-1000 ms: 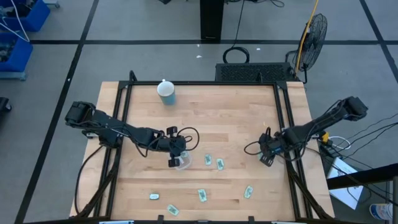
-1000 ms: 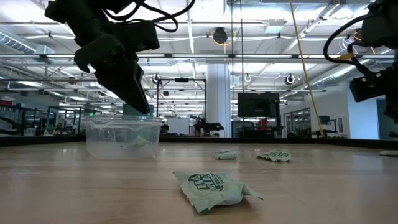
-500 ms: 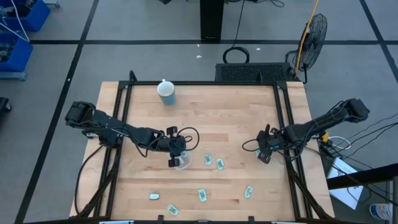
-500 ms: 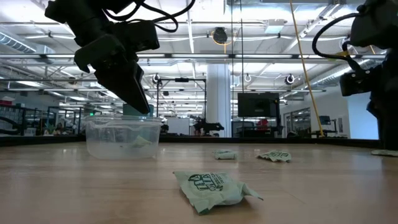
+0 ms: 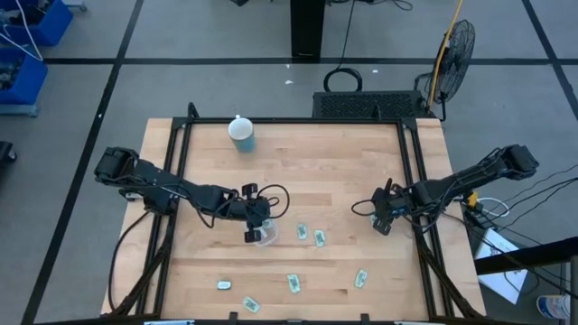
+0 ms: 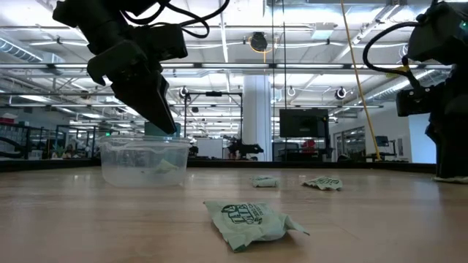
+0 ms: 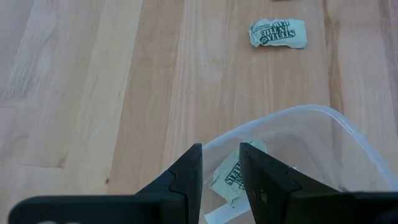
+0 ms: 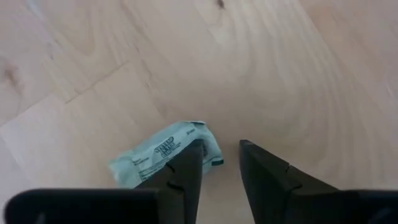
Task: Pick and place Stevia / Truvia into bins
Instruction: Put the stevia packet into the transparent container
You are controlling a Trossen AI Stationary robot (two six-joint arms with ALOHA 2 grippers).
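Sachets: pale green Stevia packets [image 5: 294, 283], crumpled; seven loose on counter [image 5: 334, 171], one in clear bin [image 5: 265, 236]. Left claw [image 5: 250, 235] narrow over bin; right claw [image 5: 383, 226] narrow beside a packet.

Grey tiled floor [image 5: 72, 135], black fan [image 5: 454, 47], bright ceiling lights [image 6: 241, 33]

My left end effector [image 5: 254, 233] hangs mid-counter, fingers slightly parted. My right end effector [image 5: 383, 223] sits low near the counter's right edge, fingers slightly parted.
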